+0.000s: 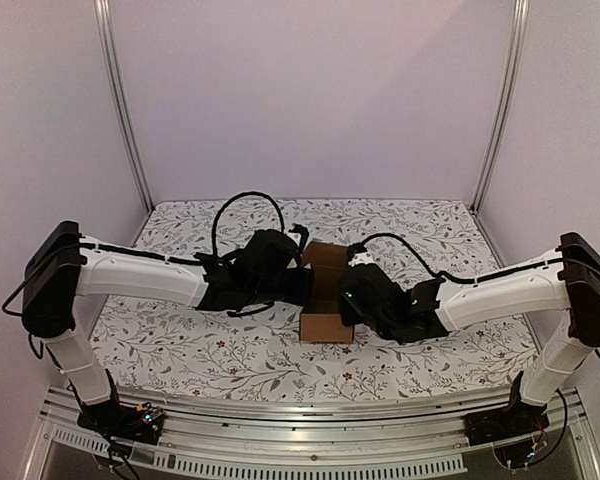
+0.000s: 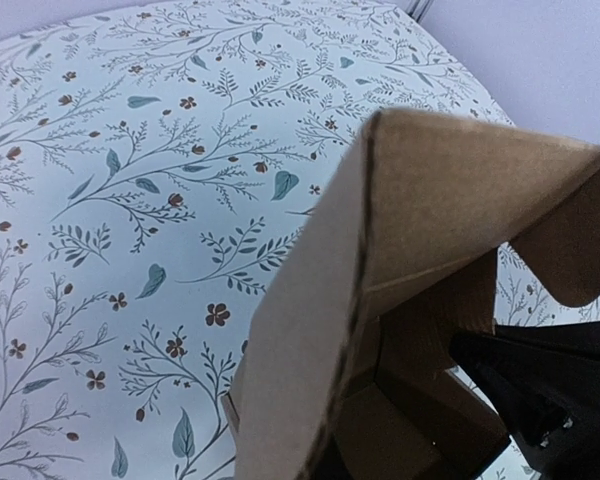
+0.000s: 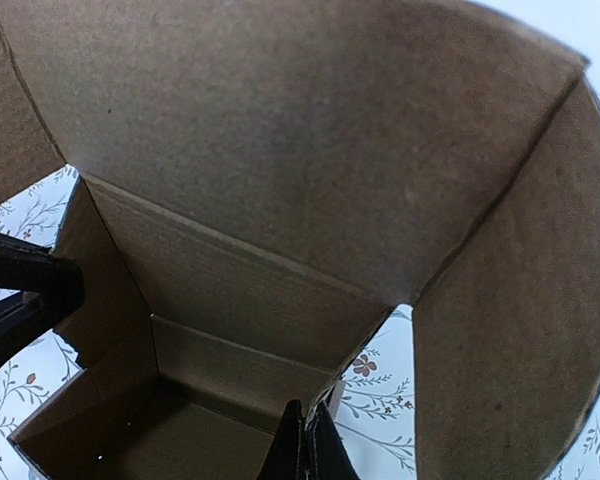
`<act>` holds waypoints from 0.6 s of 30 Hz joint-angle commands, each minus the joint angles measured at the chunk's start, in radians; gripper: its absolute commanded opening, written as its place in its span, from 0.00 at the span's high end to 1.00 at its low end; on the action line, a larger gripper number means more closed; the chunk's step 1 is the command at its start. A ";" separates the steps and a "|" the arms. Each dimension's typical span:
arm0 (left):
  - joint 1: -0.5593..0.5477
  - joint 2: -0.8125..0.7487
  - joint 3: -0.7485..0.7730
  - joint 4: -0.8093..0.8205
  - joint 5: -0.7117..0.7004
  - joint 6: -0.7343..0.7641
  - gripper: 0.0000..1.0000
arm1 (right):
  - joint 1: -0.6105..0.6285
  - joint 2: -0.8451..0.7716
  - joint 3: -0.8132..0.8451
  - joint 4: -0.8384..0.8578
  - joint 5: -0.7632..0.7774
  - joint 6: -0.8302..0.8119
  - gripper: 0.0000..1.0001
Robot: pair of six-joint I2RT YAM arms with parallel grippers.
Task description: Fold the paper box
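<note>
The plain brown cardboard box [image 1: 323,300], partly formed with its flaps [image 3: 280,130] standing open, stood at the middle of the floral-patterned worktop [image 1: 230,350], between the two hands. The left hand [image 1: 302,286] met its left side and the right hand [image 3: 305,448] its right rim. Both had their fingers pressed together, though whether cardboard was pinched between them could not be told.

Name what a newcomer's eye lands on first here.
The half-formed paper box stands mid-table on the floral tablecloth, flaps up and top open. The left gripper and the right gripper close in from opposite sides, each shut on one of its walls.
</note>
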 commanded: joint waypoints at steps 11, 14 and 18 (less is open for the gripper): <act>-0.053 0.101 0.040 -0.036 0.245 -0.011 1.00 | 0.013 0.066 -0.001 -0.011 -0.067 0.007 1.00; -0.053 0.105 0.037 0.005 0.266 -0.013 1.00 | 0.014 0.063 -0.002 -0.012 -0.063 0.004 1.00; -0.053 0.094 0.014 -0.009 0.244 0.000 1.00 | 0.014 0.050 -0.001 -0.012 -0.063 -0.005 1.00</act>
